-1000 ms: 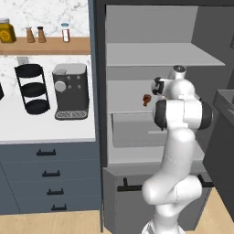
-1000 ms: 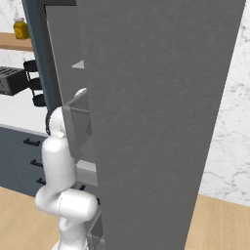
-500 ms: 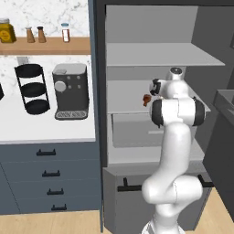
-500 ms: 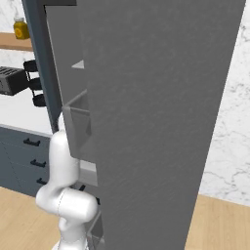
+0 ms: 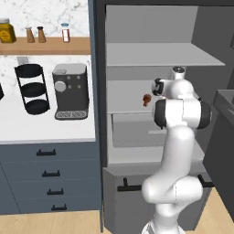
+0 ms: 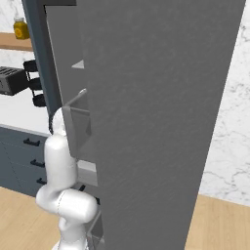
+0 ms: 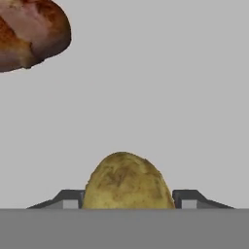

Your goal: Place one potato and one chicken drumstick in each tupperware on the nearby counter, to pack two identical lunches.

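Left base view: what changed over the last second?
Little. The arm's upper section shifted slightly right, and the tool closed in on the potato, which now sits between its tips; a firm grip can't be confirmed. The drumstick on the shelf, the coffee machine and the counter stayed as they were. The base did not move.

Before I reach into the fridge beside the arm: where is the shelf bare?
Bare shelf lies between the potato in the gripper and the chicken drumstick, and all along the side away from the drumstick. It is crowded only at that drumstick corner and around the fingers.
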You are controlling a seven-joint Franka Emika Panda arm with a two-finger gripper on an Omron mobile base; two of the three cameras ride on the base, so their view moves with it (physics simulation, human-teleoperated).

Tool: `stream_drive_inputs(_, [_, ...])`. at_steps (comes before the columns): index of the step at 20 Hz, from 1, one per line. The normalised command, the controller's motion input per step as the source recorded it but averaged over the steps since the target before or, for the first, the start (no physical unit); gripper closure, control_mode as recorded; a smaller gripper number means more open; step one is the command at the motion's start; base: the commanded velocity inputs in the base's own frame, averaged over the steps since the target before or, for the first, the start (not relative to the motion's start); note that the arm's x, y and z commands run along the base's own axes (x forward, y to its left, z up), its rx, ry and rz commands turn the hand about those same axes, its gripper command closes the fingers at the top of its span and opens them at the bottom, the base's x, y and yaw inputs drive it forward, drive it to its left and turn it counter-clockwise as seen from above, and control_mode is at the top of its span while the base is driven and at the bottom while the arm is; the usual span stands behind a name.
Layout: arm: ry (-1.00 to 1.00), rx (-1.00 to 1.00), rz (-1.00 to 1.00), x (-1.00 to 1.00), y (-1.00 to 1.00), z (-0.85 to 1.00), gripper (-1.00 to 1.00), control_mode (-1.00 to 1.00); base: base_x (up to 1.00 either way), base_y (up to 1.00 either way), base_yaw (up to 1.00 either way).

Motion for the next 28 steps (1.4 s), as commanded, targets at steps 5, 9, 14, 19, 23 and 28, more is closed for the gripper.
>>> stream_drive_inputs(5, [-0.12, -0.03, -0.04, -1.0, 0.52, 0.0, 1.0, -1.0, 0.0, 0.0, 0.0])
stream_drive_inputs(9, [-0.05, 0.0, 0.0, -0.99, 0.49, 0.01, 1.0, -1.0, 0.0, 0.0, 0.0])
stream_drive_inputs(14, [0.0, 0.07, -0.03, -0.95, 0.57, 0.37, 1.0, -1.0, 0.0, 0.0, 0.0])
stream_drive_inputs(19, [0.05, 0.11, -0.11, -0.75, 0.42, 0.76, 1.0, -1.0, 0.0, 0.0, 0.0])
stream_drive_inputs(23, [0.05, 0.18, -0.18, -0.89, 0.35, 0.68, 1.0, -1.0, 0.0, 0.0, 0.0])
stream_drive_inputs(28, [0.02, 0.3, -0.11, -0.85, 0.16, 0.68, 1.0, -1.0, 0.0, 0.0, 0.0])
